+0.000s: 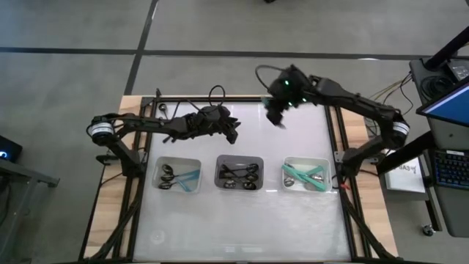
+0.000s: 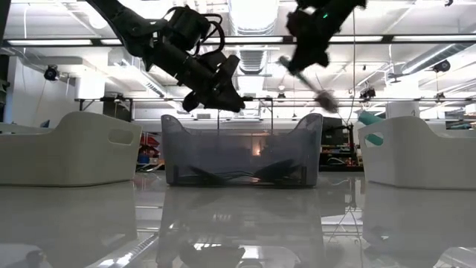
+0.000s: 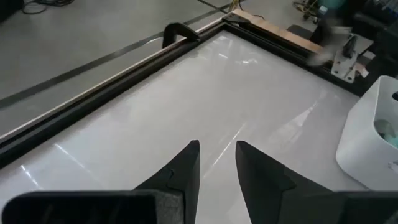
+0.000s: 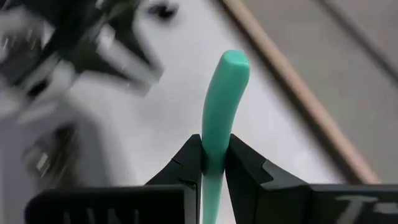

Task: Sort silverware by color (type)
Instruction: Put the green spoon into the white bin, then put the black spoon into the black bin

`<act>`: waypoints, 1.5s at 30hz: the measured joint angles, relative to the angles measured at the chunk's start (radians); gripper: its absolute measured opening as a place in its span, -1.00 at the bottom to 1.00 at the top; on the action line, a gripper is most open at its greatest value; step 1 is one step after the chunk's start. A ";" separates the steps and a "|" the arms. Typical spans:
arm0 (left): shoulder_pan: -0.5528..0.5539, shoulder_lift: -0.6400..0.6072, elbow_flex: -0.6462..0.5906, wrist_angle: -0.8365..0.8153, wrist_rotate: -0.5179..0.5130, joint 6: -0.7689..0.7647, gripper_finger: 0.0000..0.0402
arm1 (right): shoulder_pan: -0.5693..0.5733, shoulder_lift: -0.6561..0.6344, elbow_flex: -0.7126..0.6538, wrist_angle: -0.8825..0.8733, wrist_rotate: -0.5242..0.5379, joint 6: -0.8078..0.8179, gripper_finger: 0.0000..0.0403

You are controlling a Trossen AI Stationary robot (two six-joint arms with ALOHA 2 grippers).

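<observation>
My right gripper (image 4: 215, 148) is shut on a mint-green plastic spoon (image 4: 222, 93). It hangs in the air over the far right part of the table (image 1: 278, 119), seen high up in the low view (image 2: 303, 59), where the spoon (image 2: 321, 95) shows blurred below it. My left gripper (image 3: 217, 152) is empty, its fingers a narrow gap apart, and hovers over the far middle of the table (image 1: 234, 134), also in the low view (image 2: 217, 100). More spoons lie in the three trays. My right gripper pinches the mint-green spoon between its two fingers partway along the handle (image 4: 214, 158). One rounded end (image 4: 234, 62) sticks out ahead of the fingertips. The spoon is lifted clear of the table; in the low view it slants down below the fingers.
Three trays stand in a row near the table's middle: a white one on the left (image 1: 179, 163), a grey one in the middle (image 1: 239, 160) and a white one on the right (image 1: 306, 161), each holding spoons. A black frame (image 1: 333, 139) edges the white table.
</observation>
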 joint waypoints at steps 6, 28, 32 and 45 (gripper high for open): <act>0.019 0.001 0.000 -0.055 -0.001 0.004 -0.57 | 0.151 -0.119 -0.028 -0.252 0.030 0.133 -0.83; 0.096 -0.050 0.000 -0.191 -0.029 0.033 -0.57 | 0.467 -0.186 -0.427 -0.370 0.099 0.515 -0.76; 0.096 -0.085 0.000 -0.315 -0.029 0.044 -0.57 | 0.467 -0.185 -0.449 -0.368 0.098 0.502 -0.42; 0.145 -0.134 0.000 -0.840 -0.116 -0.053 -0.57 | 0.463 -0.186 -0.346 -0.309 0.275 0.340 -0.03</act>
